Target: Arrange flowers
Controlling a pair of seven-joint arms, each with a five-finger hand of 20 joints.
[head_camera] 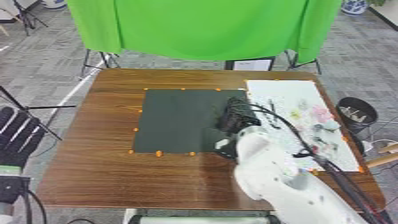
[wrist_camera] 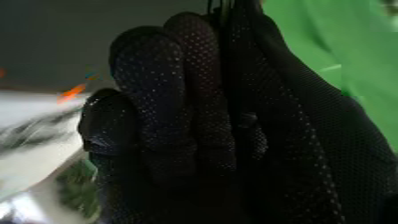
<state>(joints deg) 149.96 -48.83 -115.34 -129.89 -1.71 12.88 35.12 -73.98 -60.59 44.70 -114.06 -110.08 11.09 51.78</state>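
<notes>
The right robot hand (head_camera: 238,116) is over the middle of the counter (head_camera: 93,165), where the dark mat (head_camera: 178,120) meets the white sheet (head_camera: 284,90), and hides part of that border; I cannot tell whether it is open or clamped on anything. In the right wrist view, thin dark strands (wrist_camera: 210,6) show at the far end of its glove, too blurred to name. The left robot hand (head_camera: 18,132), at the left edge of the frame and partly cut off, has its fingers straight and slightly apart.

Pink and pale patches (head_camera: 322,114) that may be the flowers are on the white sheet, right of centre; their shapes are hard to make out. The white arm (head_camera: 280,172) and its cables cover the sheet's lower part. A black bin (head_camera: 343,108) at the right of the frame holds pale pieces (head_camera: 357,116) I cannot identify. A blue-and-white pot (head_camera: 355,6) is cut off at the upper right.
</notes>
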